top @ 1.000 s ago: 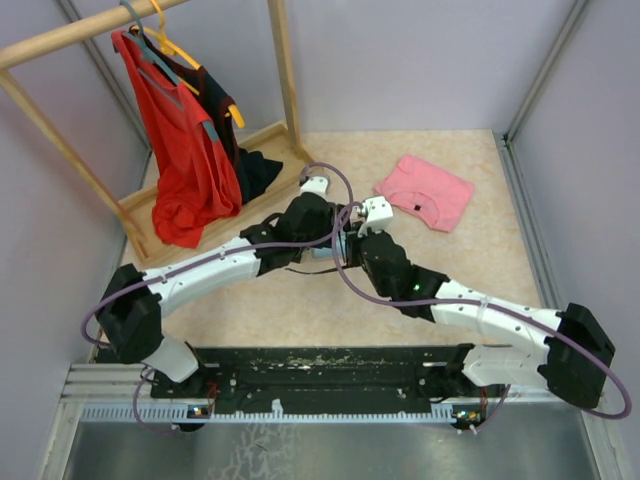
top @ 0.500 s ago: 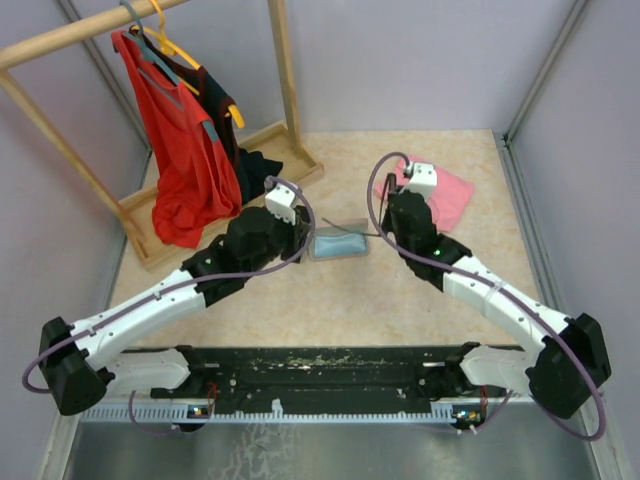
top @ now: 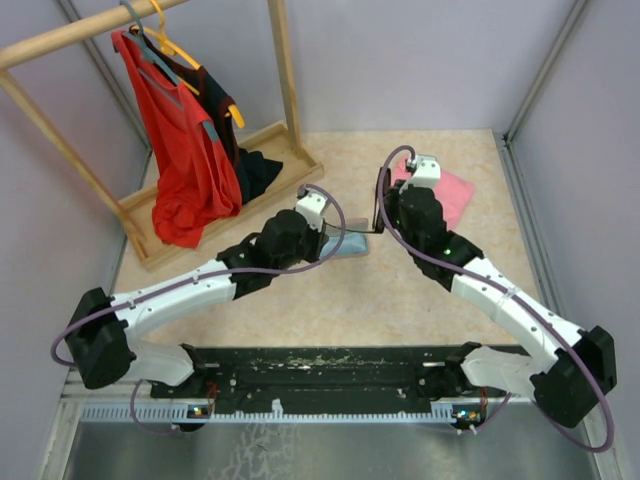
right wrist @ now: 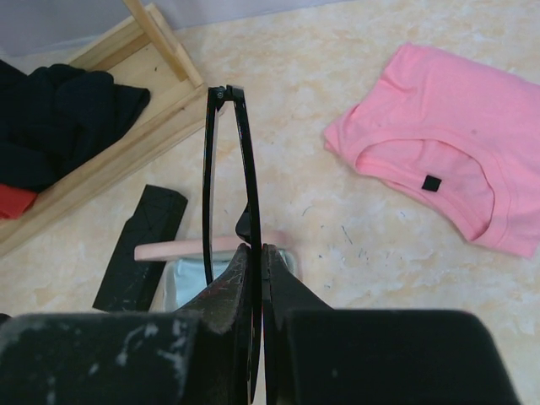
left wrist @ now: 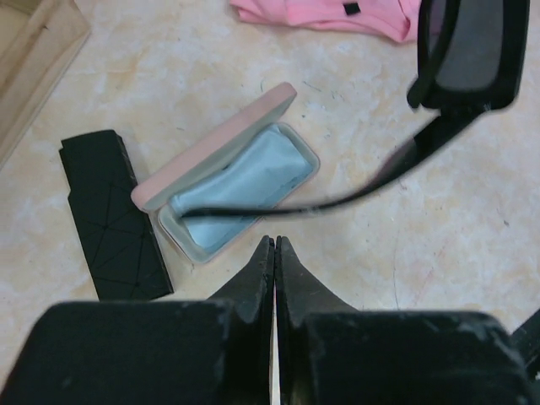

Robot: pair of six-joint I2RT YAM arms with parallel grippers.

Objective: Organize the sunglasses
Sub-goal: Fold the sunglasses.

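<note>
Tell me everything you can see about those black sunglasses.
The sunglasses have a thick, glossy black frame, plastic by the look, and dark lenses. They are held clear of the table, pinched in the right gripper. One slim arm is unfolded and reaches above the open pink case. Whether the shut left gripper touches it is unclear.

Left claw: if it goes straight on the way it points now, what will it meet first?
Likely the thin temple of the black sunglasses, which crosses just ahead of the left claw. Depth is unclear: if the claw passes under it, the open pink case comes next.
</note>
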